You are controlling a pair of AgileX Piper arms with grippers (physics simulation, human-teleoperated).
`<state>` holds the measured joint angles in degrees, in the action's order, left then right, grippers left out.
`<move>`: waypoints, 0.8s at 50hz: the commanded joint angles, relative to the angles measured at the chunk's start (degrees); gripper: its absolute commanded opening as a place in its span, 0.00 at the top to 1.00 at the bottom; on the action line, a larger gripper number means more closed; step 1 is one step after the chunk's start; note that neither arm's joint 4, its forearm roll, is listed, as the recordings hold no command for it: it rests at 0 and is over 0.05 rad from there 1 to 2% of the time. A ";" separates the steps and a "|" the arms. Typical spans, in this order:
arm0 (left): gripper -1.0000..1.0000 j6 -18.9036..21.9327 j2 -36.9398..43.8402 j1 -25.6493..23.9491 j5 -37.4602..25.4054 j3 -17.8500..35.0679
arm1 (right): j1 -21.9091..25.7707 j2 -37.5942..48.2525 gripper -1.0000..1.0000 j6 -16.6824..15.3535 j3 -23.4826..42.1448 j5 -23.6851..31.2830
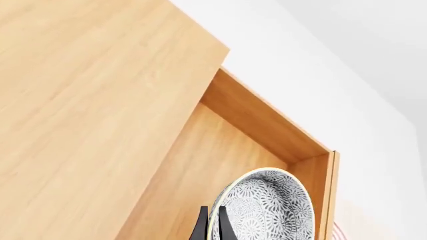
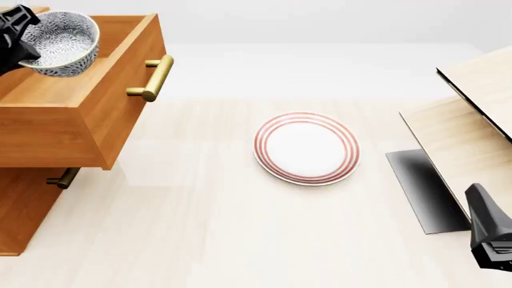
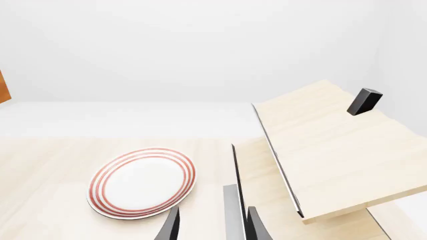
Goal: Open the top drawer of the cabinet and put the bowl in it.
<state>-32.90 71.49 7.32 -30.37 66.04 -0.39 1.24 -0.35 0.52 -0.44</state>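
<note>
One bowl [image 2: 60,43] hangs tilted over the open top drawer [image 2: 76,114] of the cabinet [image 2: 24,210], its rim pinched between the fingers of the left gripper [image 1: 211,225] (speckled inside facing the wrist camera, drawer floor behind it). Two bar handles show in the front view, the drawer's [image 2: 153,78] and a lower one [image 2: 61,179] beneath it. Farther right, a red-ringed plate [image 2: 306,147] lies on the table [image 2: 240,240], and the right gripper [image 3: 212,227] hangs spread and empty near a pale wooden structure [image 2: 472,114].
</note>
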 commanded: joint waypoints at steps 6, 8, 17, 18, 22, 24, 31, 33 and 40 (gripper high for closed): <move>1.00 0.37 1.61 0.33 1.24 0.08 | 0.06 -0.08 0.00 0.09 -0.04 -0.01; 1.00 0.44 1.94 0.33 1.41 0.05 | 0.05 -0.06 0.00 0.06 -0.04 -0.02; 1.00 0.58 2.93 0.72 2.00 -0.21 | 0.05 -0.07 0.00 0.06 -0.04 -0.01; 1.00 0.54 3.06 0.74 2.07 -0.16 | 0.06 -0.07 0.00 0.11 -0.04 -0.02; 1.00 0.59 3.96 0.62 2.46 -0.04 | 0.05 -0.07 0.00 0.09 -0.04 -0.02; 1.00 0.68 4.23 0.61 2.59 0.01 | 0.06 -0.10 0.00 0.10 -0.04 0.00; 1.00 0.60 5.21 0.63 3.65 -0.73 | 0.06 -0.08 0.00 0.08 -0.04 -0.01; 1.00 0.84 5.55 0.57 3.56 -0.50 | 0.04 -0.08 0.00 0.08 -0.04 -0.01; 1.00 0.61 6.15 0.56 4.14 -0.63 | 0.05 -0.07 0.00 0.08 -0.04 -0.02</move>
<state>-32.57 76.76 7.60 -27.06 65.31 -0.40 1.24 -0.35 0.52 -0.44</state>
